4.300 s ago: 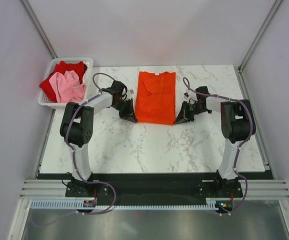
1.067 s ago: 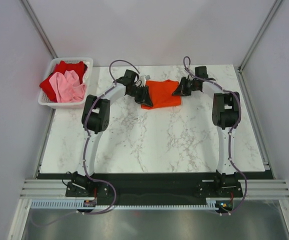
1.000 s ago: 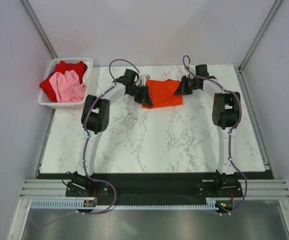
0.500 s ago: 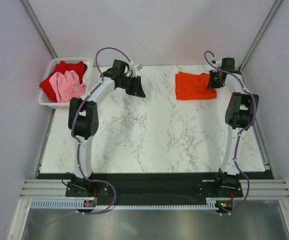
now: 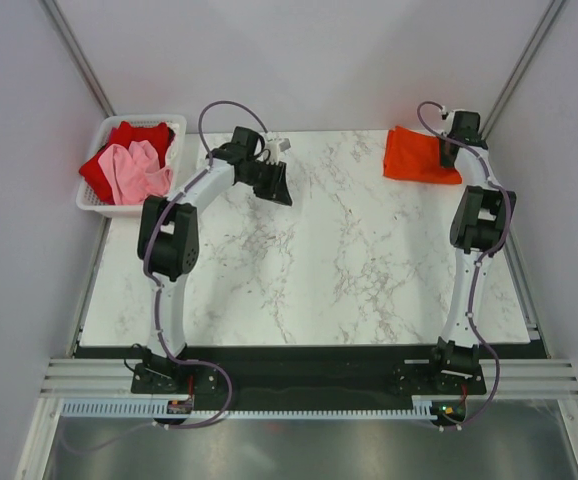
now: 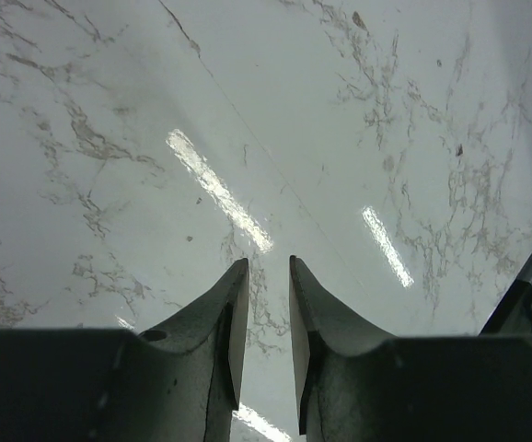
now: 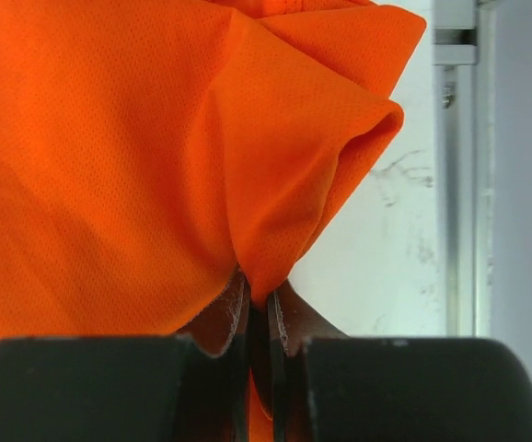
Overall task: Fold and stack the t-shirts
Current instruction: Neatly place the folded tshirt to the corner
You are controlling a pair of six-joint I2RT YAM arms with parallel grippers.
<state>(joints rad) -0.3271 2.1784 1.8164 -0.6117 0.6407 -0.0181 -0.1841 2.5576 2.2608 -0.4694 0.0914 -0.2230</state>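
The left arm [image 5: 164, 240] and right arm [image 5: 479, 220] both rose from the near edge of the marble table [image 5: 309, 290] and stretched right out to the far side.

The left tool [image 5: 274, 183] hung over the far-left part of the table, a bit short of the back edge. In its wrist view the left tool [image 6: 268, 267] had its two fingers only a narrow gap apart, with nothing between them, just shiny veined table [image 6: 248, 92] underneath.

The orange shirt [image 5: 414, 158] was bunched into a compact folded bundle in the far right corner of the table. The right tool [image 5: 447, 152] was at the bundle's right edge. Up close, the right tool [image 7: 259, 299] was clamped tight on a doubled-over fold of the orange shirt [image 7: 109, 138] (you could see the fine mesh weave), and the cloth filled most of that view. I honestly couldn't tell whether the bundle was lying fully flat or being held up a touch at that edge.

Over at the far left, the white basket [image 5: 99, 208] sat on the table's corner, against the wall. The red shirt [image 5: 134, 135] was heaped inside it, and the pink shirt [image 5: 137, 172] was crumpled on top of that, toward the near side of the basket.
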